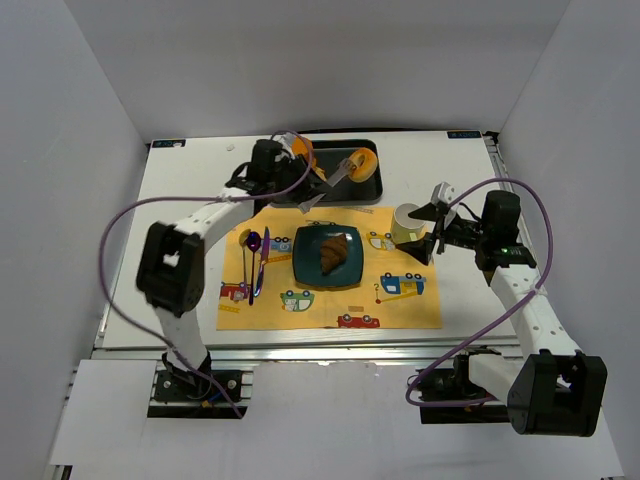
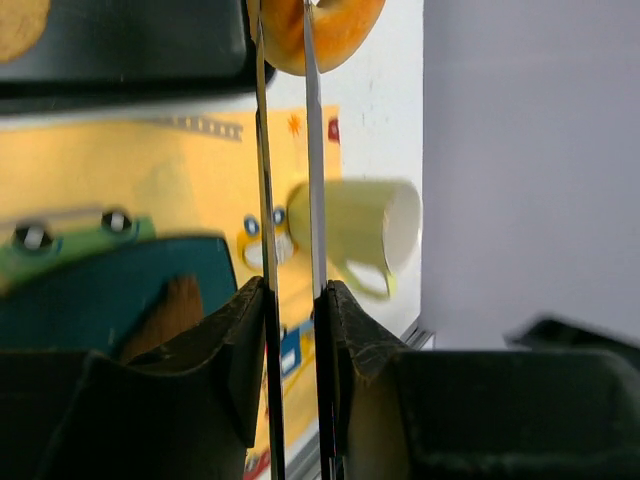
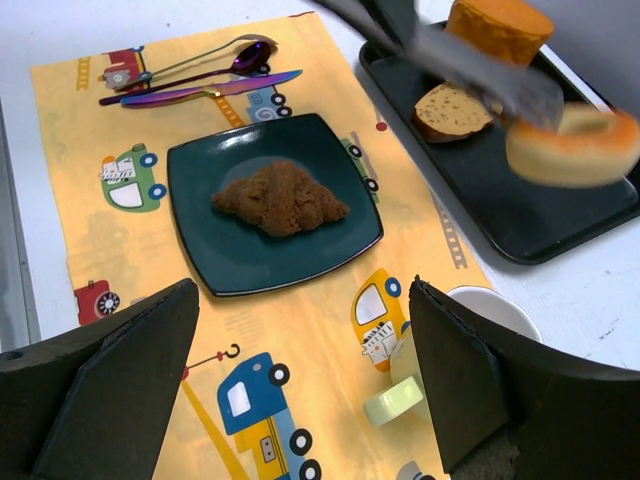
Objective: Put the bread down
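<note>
My left gripper (image 1: 300,185) (image 2: 292,295) is shut on metal tongs (image 2: 262,200). The tongs pinch an orange bagel (image 1: 362,165) (image 2: 325,30) (image 3: 575,148) and hold it over the right end of the black tray (image 1: 330,195) (image 3: 560,225). A brown croissant (image 1: 335,252) (image 3: 280,198) lies on the dark teal square plate (image 1: 305,270) (image 3: 200,240) on the yellow placemat (image 1: 300,310). My right gripper (image 1: 425,232) (image 3: 303,295) is open and empty, high over the placemat beside the pale green mug (image 1: 404,220) (image 3: 400,400).
An orange bun (image 3: 497,25) and a bread slice (image 3: 450,108) lie in the tray. A purple spoon and knife (image 1: 255,255) (image 3: 200,80) lie left of the plate. White walls close in on both sides.
</note>
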